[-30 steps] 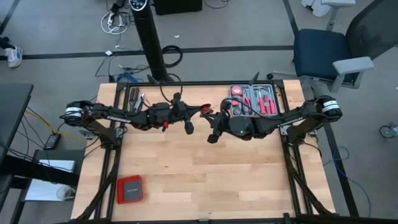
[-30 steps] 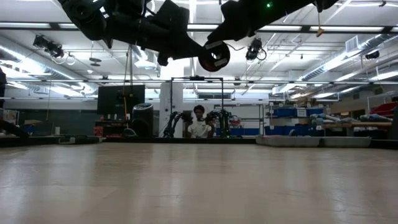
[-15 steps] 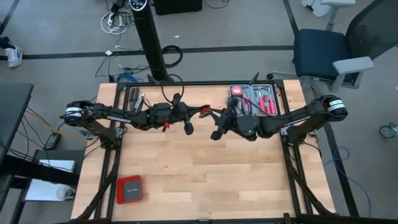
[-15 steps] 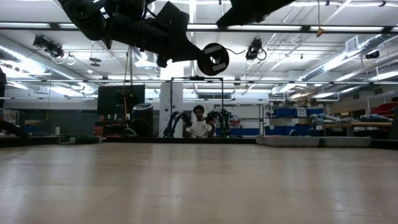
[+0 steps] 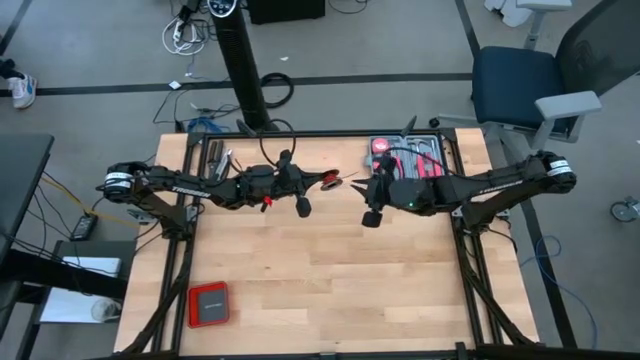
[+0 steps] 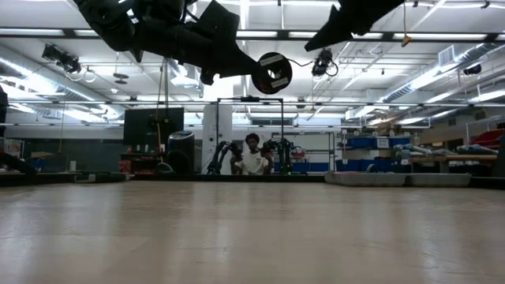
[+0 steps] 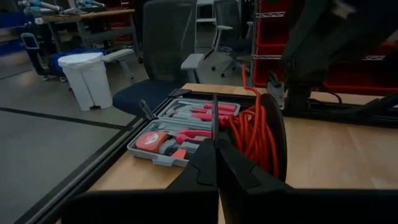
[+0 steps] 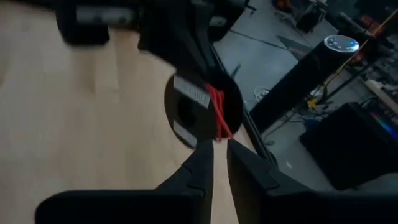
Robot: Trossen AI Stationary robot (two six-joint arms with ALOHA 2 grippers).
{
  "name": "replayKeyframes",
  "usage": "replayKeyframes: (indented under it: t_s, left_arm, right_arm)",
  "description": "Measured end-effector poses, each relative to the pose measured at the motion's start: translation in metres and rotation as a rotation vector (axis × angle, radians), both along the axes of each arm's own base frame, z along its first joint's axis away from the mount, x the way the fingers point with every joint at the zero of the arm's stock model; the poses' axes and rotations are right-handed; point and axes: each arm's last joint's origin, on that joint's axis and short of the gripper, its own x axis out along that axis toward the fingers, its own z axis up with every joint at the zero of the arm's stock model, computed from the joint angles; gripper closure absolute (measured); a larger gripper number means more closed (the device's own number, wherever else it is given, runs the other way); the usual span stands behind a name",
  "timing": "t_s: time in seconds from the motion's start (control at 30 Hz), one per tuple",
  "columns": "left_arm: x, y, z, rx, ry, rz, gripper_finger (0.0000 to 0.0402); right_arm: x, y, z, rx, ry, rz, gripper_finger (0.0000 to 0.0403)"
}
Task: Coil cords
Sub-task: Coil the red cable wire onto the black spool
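red cord (image 7: 252,134): wound on a black spool (image 6: 272,72), held in the air above the wooden table (image 5: 330,270), near its far edge. left gripper (image 7: 215,144): clenched on the spool's flange. right gripper (image 8: 219,147): fingers slightly parted, holding nothing, just beside the spool. grey tool tray (image 7: 180,134): on the table's far right corner.

Open tabletop (image 5: 330,280) beyond red box (image 5: 209,304)

Grey floor (image 5: 400,40) — blue chair (image 5: 512,85) beyond.
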Motion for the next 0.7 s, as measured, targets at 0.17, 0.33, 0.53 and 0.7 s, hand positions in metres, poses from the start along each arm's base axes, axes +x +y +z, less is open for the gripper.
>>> replayKeyframes:
  t_s: [0.17, 0.33, 0.53, 0.7]
  left_arm:
    - [0.000, 0.000, 0.000, -0.001, 0.003, -0.007, 0.0401]
    - [0.000, 0.000, -0.001, -0.002, 0.008, -0.007, 0.0401]
    - [0.000, 0.000, -0.001, -0.002, 0.010, -0.007, 0.0401]
    - [0.000, 0.000, -0.001, -0.002, 0.010, -0.007, 0.0401]
  right_arm:
    - [0.002, 0.000, -0.006, -0.151, 0.119, 0.019, 0.0343]
    - [0.006, 0.006, -0.014, -0.306, 0.228, 0.039, 0.0324]
    - [0.014, 0.005, -0.026, -0.449, 0.344, -0.048, 0.0308]
    - [0.021, 0.007, -0.035, -0.543, 0.438, 0.000, 0.0309]
